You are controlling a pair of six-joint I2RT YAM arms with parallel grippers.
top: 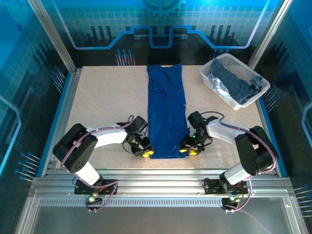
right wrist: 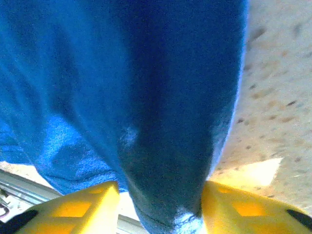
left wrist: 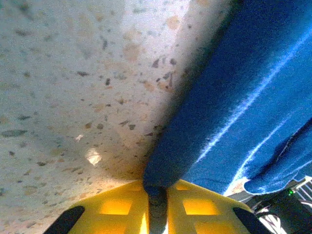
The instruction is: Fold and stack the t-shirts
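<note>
1. Gripping the near-left corner of the royal blue soft cloth t-shirt, which lay as a long narrow strip down the speckled beige table, the left gripper had pinched shut on the hem.
2. The right gripper was closing on a thicker bunch at the near-right corner.
3. The step looked like the lead-up to the crosswise fold; next, both corners would need pulling a little toward the near edge.
4. Dull grey-blue shirts waited in the white plastic lattice basket.
5. No writing was readable.
</note>
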